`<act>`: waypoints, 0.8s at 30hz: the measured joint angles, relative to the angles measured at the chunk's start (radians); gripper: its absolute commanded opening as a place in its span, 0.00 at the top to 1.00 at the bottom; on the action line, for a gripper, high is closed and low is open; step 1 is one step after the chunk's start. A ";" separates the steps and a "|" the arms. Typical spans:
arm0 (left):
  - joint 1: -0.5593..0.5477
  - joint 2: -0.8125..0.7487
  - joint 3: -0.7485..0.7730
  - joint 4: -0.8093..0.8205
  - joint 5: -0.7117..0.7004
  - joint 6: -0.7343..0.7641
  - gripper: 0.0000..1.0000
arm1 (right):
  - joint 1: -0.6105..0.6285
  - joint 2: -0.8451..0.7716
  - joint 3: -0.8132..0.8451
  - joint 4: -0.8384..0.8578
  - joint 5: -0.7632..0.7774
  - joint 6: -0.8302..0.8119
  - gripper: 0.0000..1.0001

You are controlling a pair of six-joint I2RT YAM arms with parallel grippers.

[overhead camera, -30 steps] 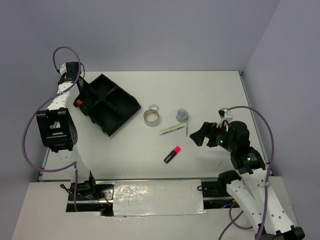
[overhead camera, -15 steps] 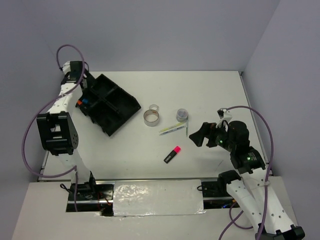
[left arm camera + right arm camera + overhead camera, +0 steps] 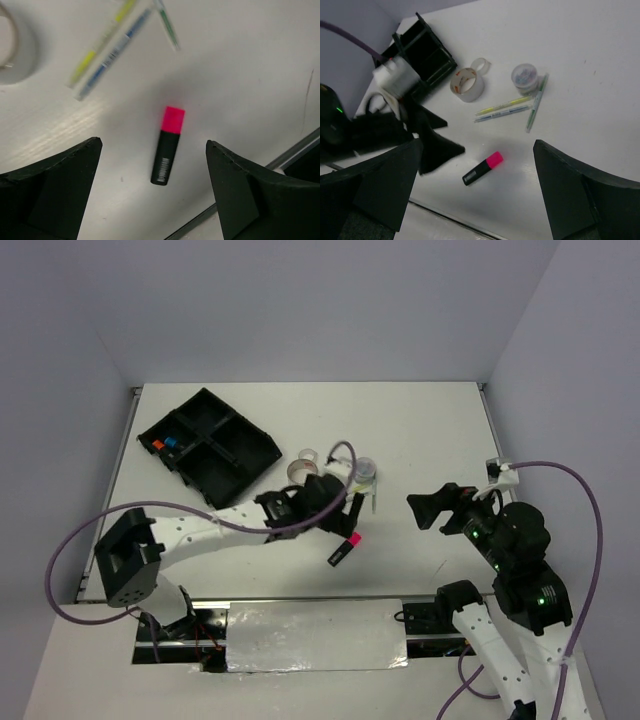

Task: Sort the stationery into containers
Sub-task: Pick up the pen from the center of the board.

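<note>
Two claws, both spread wide and neither holding anything. My left claw [image 3: 341, 516] hangs low over the pink-capped highlighter [image 3: 344, 550], which lies flat on the white tabletop [image 3: 430, 430]. In the left wrist view its black body sits between my two fingers [image 3: 60, 190], touching neither, with the pink cap pointing away from the near edge.

Just beyond it lie the thin pens. A yellow-green one [image 3: 502, 106] and a white-and-blue one [image 3: 502, 113] lie side by side, and a green one [image 3: 536, 102] angles off their right ends. A small round tub [image 3: 524, 76] sits at the far tip of the green pen. To its left stands the greyish tape ring [image 3: 467, 84], with a smaller clear ring [image 3: 480, 65] against its far side. My left arm partly hides the ring from above.

The black tray [image 3: 262, 455] sits at an angle in the far left corner. The orange-capped highlighter [image 3: 155, 443] and the blue-capped highlighter [image 3: 170, 441] lie next to each other in its leftmost compartment.

My right claw [image 3: 428, 512] hovers over bare tabletop to the right of the pens, well apart from them, jaws fully apart.
</note>
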 measured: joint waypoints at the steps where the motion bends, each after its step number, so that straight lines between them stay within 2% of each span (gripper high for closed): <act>1: -0.044 0.028 -0.004 0.005 -0.007 0.011 0.02 | 0.000 -0.011 0.017 -0.010 0.006 0.000 0.00; 7: -0.205 0.209 -0.007 0.046 -0.071 0.043 0.06 | 0.000 -0.027 0.038 -0.059 0.000 -0.001 0.00; 15: -0.231 0.274 -0.044 0.072 -0.106 0.042 0.19 | 0.000 -0.028 0.035 -0.087 -0.033 -0.002 0.00; 16: -0.230 0.275 -0.049 0.081 -0.111 0.041 0.24 | 0.000 -0.028 0.035 -0.087 -0.034 -0.003 0.00; 21: -0.229 0.298 -0.066 0.116 -0.120 0.034 0.39 | 0.000 -0.030 0.033 -0.087 -0.045 -0.004 0.00; 24: -0.229 0.303 -0.074 0.156 -0.120 0.033 0.62 | 0.000 -0.031 0.027 -0.086 -0.056 -0.005 0.00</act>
